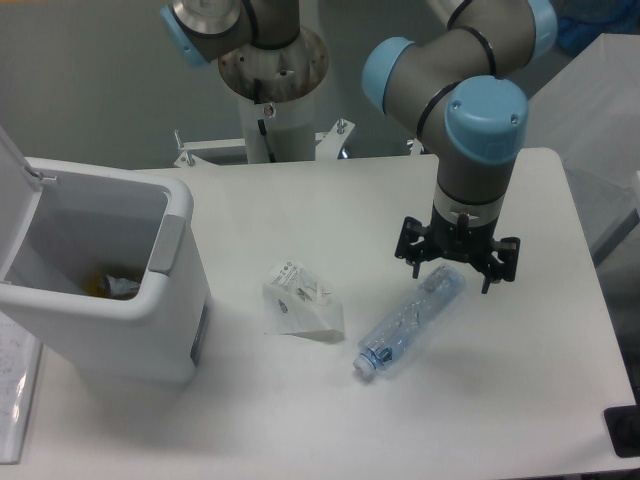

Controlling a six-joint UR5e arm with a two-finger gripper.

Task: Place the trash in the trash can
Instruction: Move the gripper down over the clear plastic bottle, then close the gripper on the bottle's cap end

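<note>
Your gripper (455, 265) hangs over the upper end of the bottle (412, 319), fingers (408, 250) spread wide and released, nothing between them. They do not touch the plastic. The bottle lies flat on the white bench (330, 200), crushed, clear bluish, its blue cap (362, 366) pointing toward the near-left, its base tucked under the gripper. Just left of it, apart from it, sits the wrapper (300, 301), crumpled, white-translucent, small black print on its upper face. That makes 2 pieces of trash, both on the bench, neither in the bin. The trash can (140, 310) stands at the left edge of the bench, well apart from the wrapper, white and boxy, grey handle (166, 243) on the rim facing the bench's middle, lid (18, 205) hinged up and open on the far left. Inside it you can see something yellowish and pale at the bottom, too small to identify.
</note>
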